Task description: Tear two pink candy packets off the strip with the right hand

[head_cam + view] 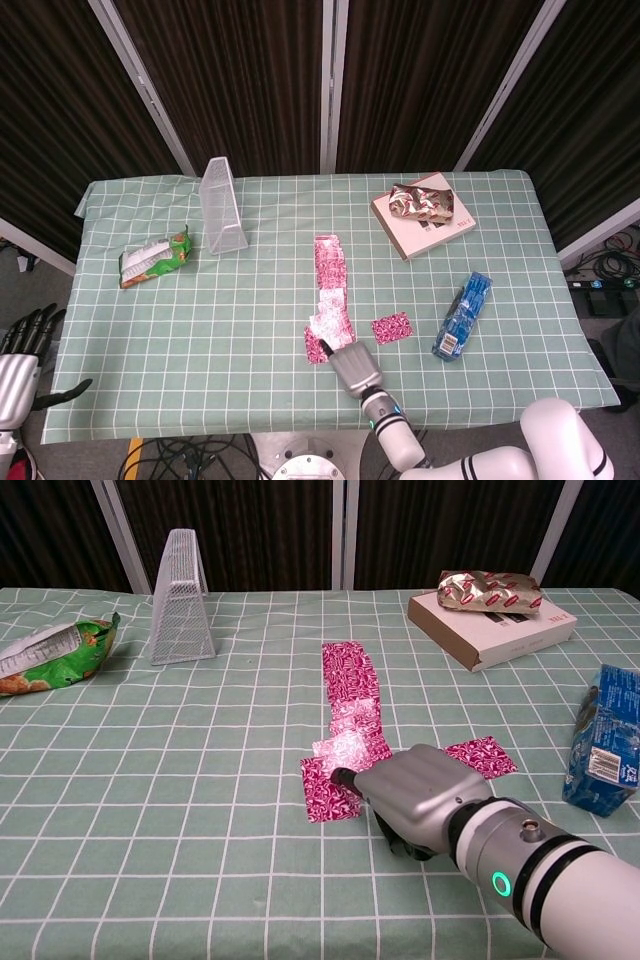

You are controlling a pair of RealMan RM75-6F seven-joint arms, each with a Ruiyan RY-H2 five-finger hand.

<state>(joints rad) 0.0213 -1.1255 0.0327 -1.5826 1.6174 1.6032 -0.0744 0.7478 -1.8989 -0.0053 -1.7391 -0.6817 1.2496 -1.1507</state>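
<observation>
The pink candy strip point(329, 270) runs down the middle of the table and is buckled near its near end point(345, 748). My right hand point(350, 366) pinches that end at its right edge point(325, 780), fingers curled, close to the table's front edge. In the chest view the right hand point(420, 795) lies low on the cloth just right of the end packet. One loose pink packet point(391, 327) lies flat to the right of the strip, also visible as the loose packet point(481, 756) beside the hand. My left hand point(25, 345) hangs off the table's left front corner, fingers spread, holding nothing.
A wire mesh holder point(224, 205) and a green snack bag point(154, 257) stand at the left. A flat box point(440, 232) with a foil packet point(420, 202) on it sits at the back right. A blue packet point(462, 315) lies at the right.
</observation>
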